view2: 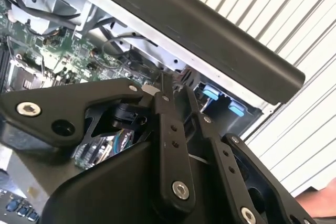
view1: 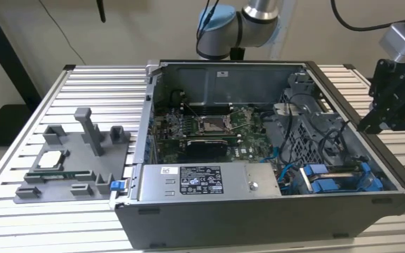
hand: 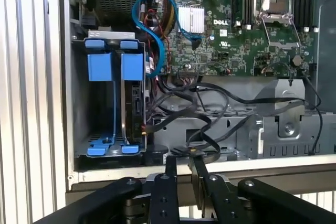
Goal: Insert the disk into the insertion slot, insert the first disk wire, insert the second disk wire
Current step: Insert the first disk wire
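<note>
Gripper [hand: 184, 162] sits at the case [view1: 259, 221] rim on the drive-bay side, on the exterior view's right. Clenched or released: released.

A bundle of black cables [hand: 210, 108] lies just inside the rim, nearest the gripper. Touching or not: can't tell.

Past the cables is the slot [hand: 79, 108], a grey-walled bay. The disk [hand: 132, 67] is already in it, standing on edge with blue tabs at both ends. A 2nd blue carrier [hand: 100, 66] stands just beside it in the same bay.

Blue cable [hand: 152, 24] loops from the mainboard [hand: 226, 19] towards the disk's side. Plugged in or not: can't tell.

Exterior view: labelled power supply box [view1: 202, 182] is in the case's near corner. A grey jig [view1: 83, 158] sits on the slatted table [view1: 19, 211] at the exterior view's left, well apart from the gripper.
</note>
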